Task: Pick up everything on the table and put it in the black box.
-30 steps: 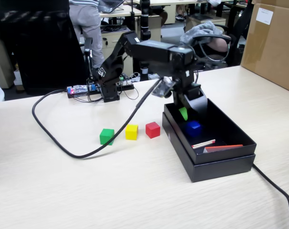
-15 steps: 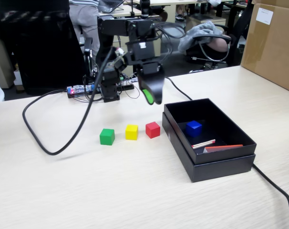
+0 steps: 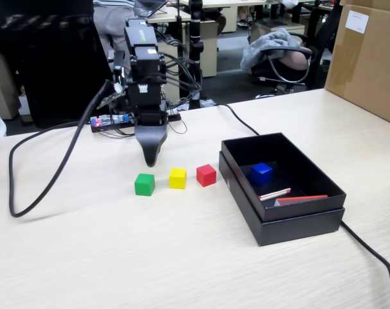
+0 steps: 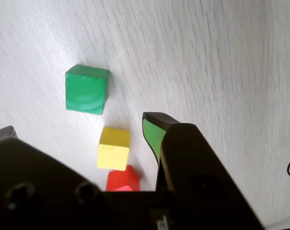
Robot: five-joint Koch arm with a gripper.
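Three cubes sit in a row on the table (image 3: 182,257): a green cube (image 3: 144,184) (image 4: 87,89), a yellow cube (image 3: 177,177) (image 4: 113,149) and a red cube (image 3: 206,174) (image 4: 122,178). A blue cube (image 3: 260,172) lies inside the black box (image 3: 298,222) at the right of the fixed view. My gripper (image 3: 150,156) (image 4: 80,124) hangs tip-down just behind the green cube and above the table. It is open and holds nothing. In the wrist view its jaws stand wide apart, one with a green pad (image 4: 152,136), and the yellow and red cubes show between them lower down.
A thick black cable (image 3: 27,193) loops over the table's left side, and another runs off the front right (image 3: 375,257). Red-and-white sticks (image 3: 285,195) lie in the box. A brown carton (image 3: 369,58) stands at the back right, and the arm's base and wiring (image 3: 118,122) at the back.
The arm has swung left from inside the black box to above the cube row and turned tip-down. The blue cube stays in the box. The cable loop has shifted left.
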